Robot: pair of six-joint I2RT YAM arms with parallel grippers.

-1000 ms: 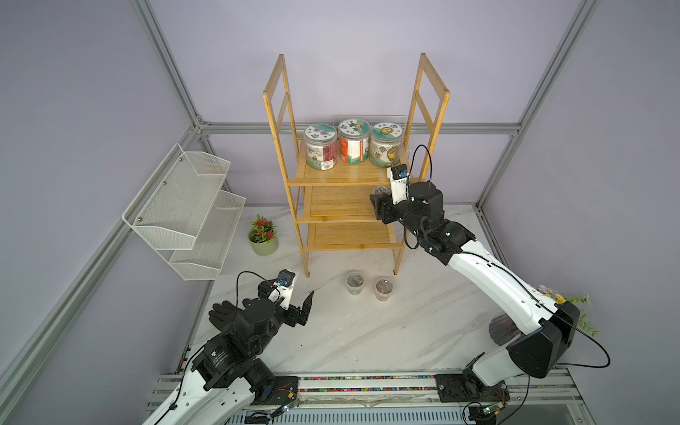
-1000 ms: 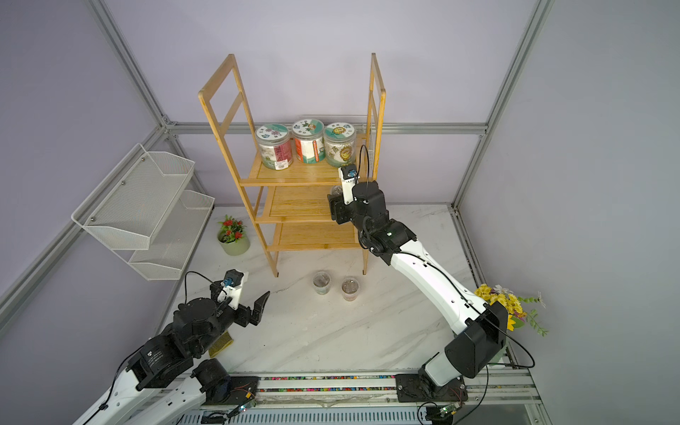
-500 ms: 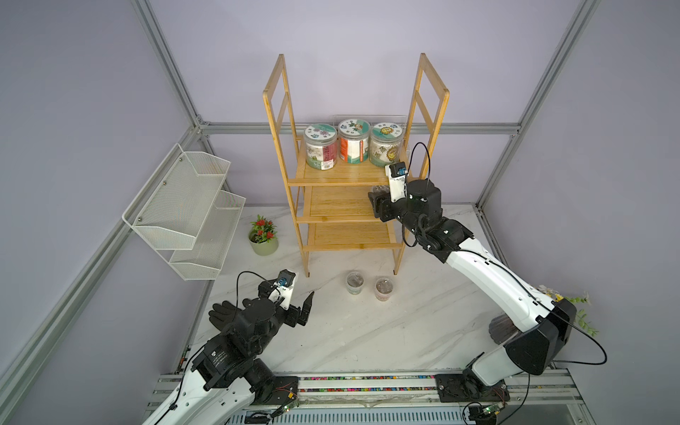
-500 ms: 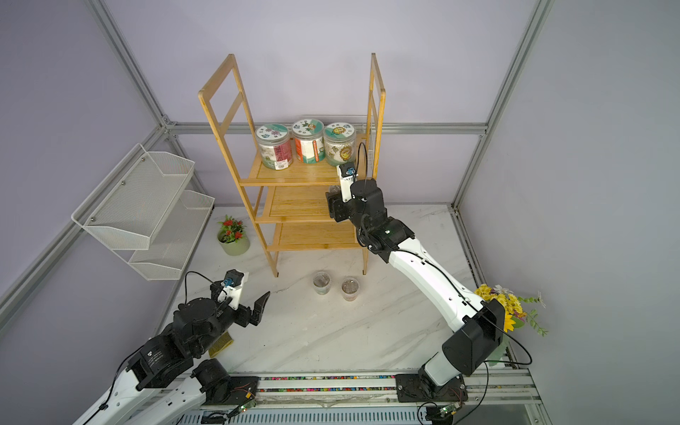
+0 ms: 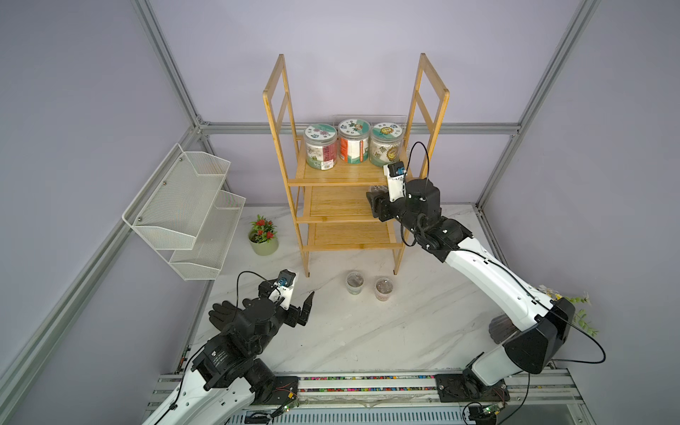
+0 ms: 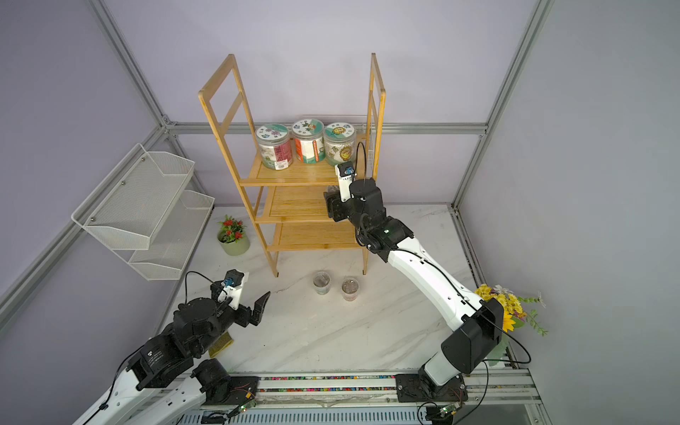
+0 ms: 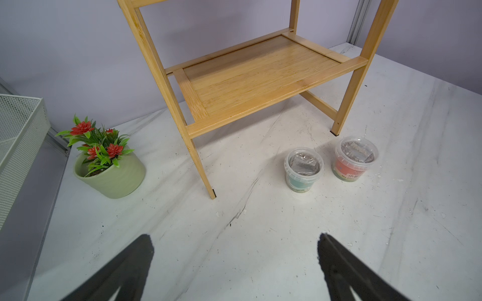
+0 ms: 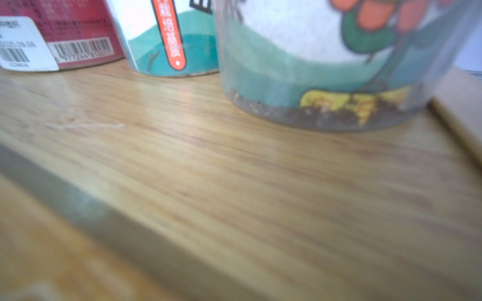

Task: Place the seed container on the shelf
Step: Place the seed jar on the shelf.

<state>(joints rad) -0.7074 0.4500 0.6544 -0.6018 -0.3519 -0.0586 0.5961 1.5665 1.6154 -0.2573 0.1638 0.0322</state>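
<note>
**Right hand** (image 5: 377, 203) is hovering at the shelf (image 5: 333, 181), under the front right corner of the top tier. A clear container (image 5: 376, 190) is showing at the tip of this hand, over the middle tier. Only its lid is peeking out, since the hand and the tier rail are covering the rest. The fingers are largely hidden in both top views and are falling outside the right wrist view, but they are appearing clamped on the container. Whether its base is touching the middle tier cannot be told. The right wrist view is giving only blurred jars (image 8: 326, 65) just ahead of and above the hand, with their tops cut off.

**Left hand** (image 7: 234, 235) is hovering low over the worktop (image 7: 287, 247), its fingers spread wide apart and cropped by the frame edge. Ahead of it, a teal tub (image 7: 303, 168) and a red tub (image 7: 356, 159) are standing side by side, near the shelf's front legs. A black glove (image 5: 224, 312) is lying half hidden behind this hand.
</note>
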